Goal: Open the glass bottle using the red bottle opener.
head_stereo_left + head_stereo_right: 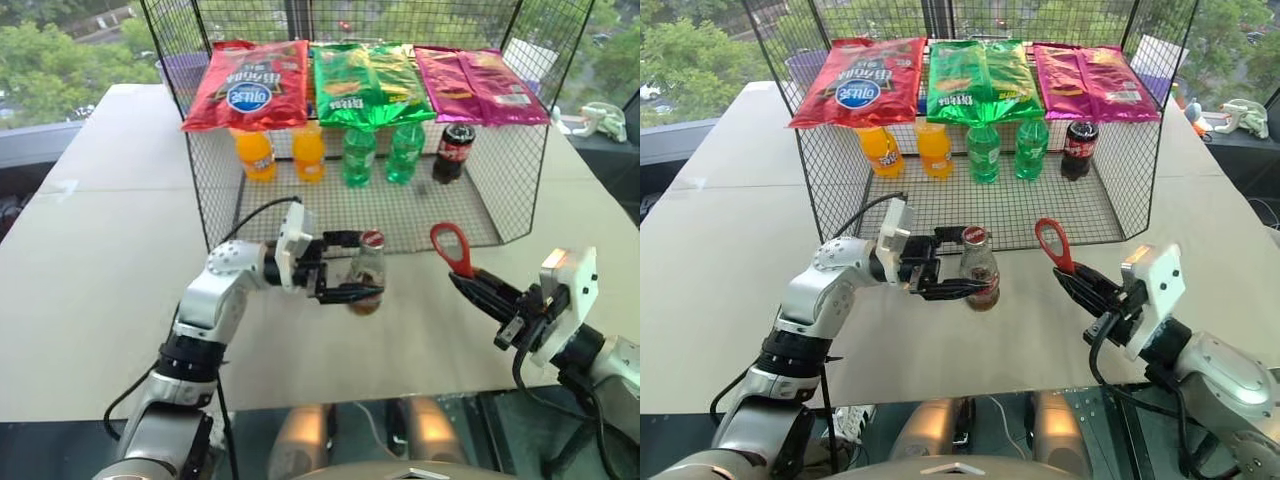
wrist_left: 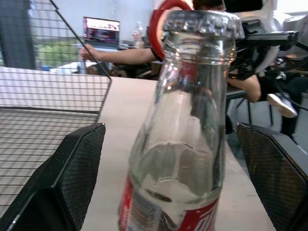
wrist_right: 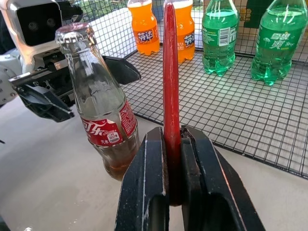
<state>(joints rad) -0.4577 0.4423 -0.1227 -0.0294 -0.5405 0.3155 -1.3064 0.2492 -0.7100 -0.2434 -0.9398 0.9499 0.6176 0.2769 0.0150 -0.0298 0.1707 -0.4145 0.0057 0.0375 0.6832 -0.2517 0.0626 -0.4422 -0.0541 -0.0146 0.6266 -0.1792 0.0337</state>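
Note:
The glass bottle (image 1: 367,272) stands on the beige table (image 1: 120,250) just in front of the wire cage, leaning slightly, with a silver crown cap (image 2: 202,21) on its neck and a little brown liquid at the bottom. My left gripper (image 1: 350,267) is open around it; its black fingers (image 2: 72,168) sit on either side with a gap to the glass. To the right, my right gripper (image 1: 465,282) is shut on the handle of the red bottle opener (image 1: 452,245). The opener's ring head points up, a short way from the bottle's cap.
A wire mesh cage (image 1: 470,215) behind the bottle holds orange bottles (image 1: 258,155), green bottles (image 1: 360,155) and a dark cola bottle (image 1: 453,152), with snack bags (image 1: 250,85) on top. The table's front edge (image 1: 420,395) runs close below both arms. In the left wrist view a person's arm (image 2: 120,55) shows far off.

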